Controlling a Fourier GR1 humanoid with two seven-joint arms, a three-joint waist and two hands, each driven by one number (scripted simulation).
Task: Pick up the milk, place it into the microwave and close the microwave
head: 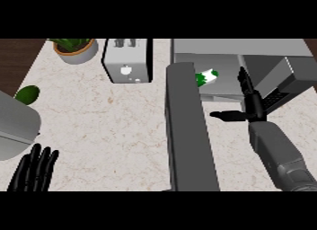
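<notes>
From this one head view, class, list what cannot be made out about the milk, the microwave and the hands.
- Milk carton: only its green-and-white top shows; the open microwave door hides the rest.
- Microwave interior: mostly hidden by its roof and door.
- Left hand: wrist cut off by the lower edge.
- Right hand: seen edge-on.
- Grey object, left: cut off, unidentifiable.

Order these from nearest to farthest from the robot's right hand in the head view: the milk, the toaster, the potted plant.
From the right hand:
1. The milk, inside the microwave, just up and left of the hand.
2. The toaster, at the counter's back, left of the open door.
3. The potted plant, in the far left corner.
</notes>
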